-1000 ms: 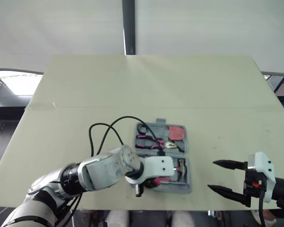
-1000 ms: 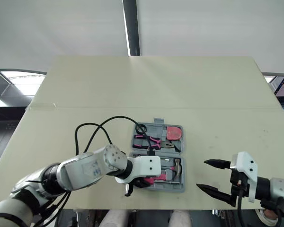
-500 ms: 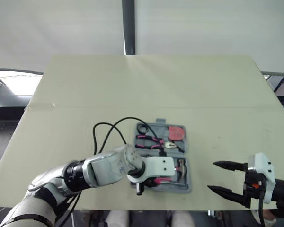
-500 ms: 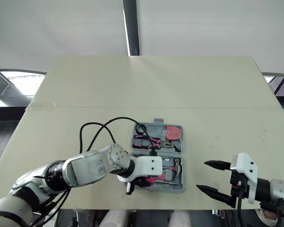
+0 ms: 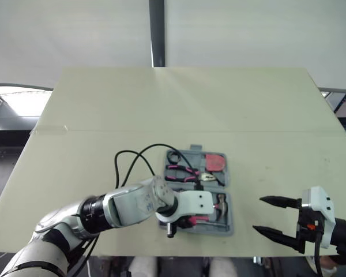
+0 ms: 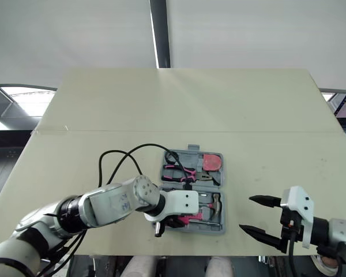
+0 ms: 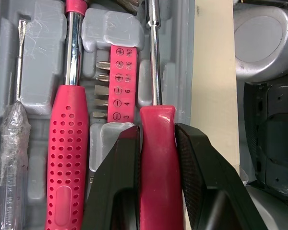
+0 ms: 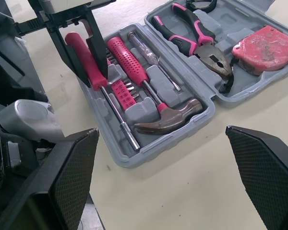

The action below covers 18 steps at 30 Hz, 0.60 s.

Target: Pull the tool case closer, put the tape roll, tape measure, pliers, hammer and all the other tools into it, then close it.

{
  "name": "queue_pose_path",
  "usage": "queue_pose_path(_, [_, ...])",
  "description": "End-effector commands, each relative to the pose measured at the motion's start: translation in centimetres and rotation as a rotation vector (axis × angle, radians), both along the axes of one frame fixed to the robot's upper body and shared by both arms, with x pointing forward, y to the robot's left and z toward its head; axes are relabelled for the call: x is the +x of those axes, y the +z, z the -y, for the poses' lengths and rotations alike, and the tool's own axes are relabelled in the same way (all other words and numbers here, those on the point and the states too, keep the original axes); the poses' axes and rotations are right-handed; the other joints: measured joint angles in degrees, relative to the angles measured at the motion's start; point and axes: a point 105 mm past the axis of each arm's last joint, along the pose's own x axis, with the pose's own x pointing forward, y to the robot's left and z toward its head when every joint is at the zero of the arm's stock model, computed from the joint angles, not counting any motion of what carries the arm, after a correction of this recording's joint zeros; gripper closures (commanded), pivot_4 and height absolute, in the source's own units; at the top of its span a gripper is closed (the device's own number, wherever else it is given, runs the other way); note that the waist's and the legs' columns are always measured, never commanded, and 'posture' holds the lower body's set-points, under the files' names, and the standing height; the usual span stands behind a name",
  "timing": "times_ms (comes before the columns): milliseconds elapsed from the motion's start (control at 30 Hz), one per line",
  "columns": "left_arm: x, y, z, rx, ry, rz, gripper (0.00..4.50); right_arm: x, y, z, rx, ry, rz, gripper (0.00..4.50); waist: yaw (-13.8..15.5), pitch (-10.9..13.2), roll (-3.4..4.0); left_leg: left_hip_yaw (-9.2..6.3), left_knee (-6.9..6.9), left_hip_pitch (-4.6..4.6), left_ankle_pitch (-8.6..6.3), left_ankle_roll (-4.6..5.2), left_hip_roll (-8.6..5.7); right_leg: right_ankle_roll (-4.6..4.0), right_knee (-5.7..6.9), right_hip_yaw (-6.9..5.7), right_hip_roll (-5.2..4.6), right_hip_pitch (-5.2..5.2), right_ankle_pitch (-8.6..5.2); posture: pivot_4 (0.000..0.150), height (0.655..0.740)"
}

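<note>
The grey tool case (image 5: 226, 174) lies open near the table's front edge. Its far half holds a black tape roll (image 5: 173, 157), pink-handled pliers (image 8: 192, 36) and a red tape measure (image 8: 264, 50). In the near half lie a hammer (image 8: 168, 115) with a pink handle, a clear-handled screwdriver (image 7: 14, 129) and a pink bit holder (image 7: 119, 81). My left gripper (image 7: 157, 130) is shut on a red-handled screwdriver (image 7: 156, 158), whose shaft lies in the slot along the case's near wall. My right gripper (image 5: 257, 214) stands open to the right of the case, holding nothing.
A black cable (image 5: 132, 158) loops over the table just left of the case. The table's front edge (image 5: 236, 238) runs right beside the case's near wall. The cream table (image 5: 179, 98) stretches wide behind the case, crossed by a seam.
My left forearm has edged slightly to the right and the cable loop shifted with it. The left gripper stays on the screwdriver. The right gripper has not moved.
</note>
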Motion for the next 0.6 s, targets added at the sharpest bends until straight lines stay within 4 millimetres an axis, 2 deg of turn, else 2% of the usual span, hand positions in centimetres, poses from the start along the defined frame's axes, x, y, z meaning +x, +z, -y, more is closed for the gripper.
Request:
queue_pose_path(33, [-0.2,0.5,0.6,-0.011,-0.051,0.041,3.92,0.0,0.9,-0.4,0.007,0.012,0.042,0.00,0.00,0.00,0.00,0.00,0.00,0.00,0.00,0.00,0.00,0.00,0.00,0.00,0.00,0.00,0.00,0.150,0.7373])
queue_pose_path(600, [-0.5,-0.9,0.4,-0.008,-0.079,0.057,3.92,-0.6,1.0,-0.2,0.008,-0.001,0.036,0.00,0.08,0.00,0.00,0.00,0.02,0.00,0.00,0.00,-0.01,0.00,0.01,0.00,0.00,0.00,0.00,0.150,0.7373])
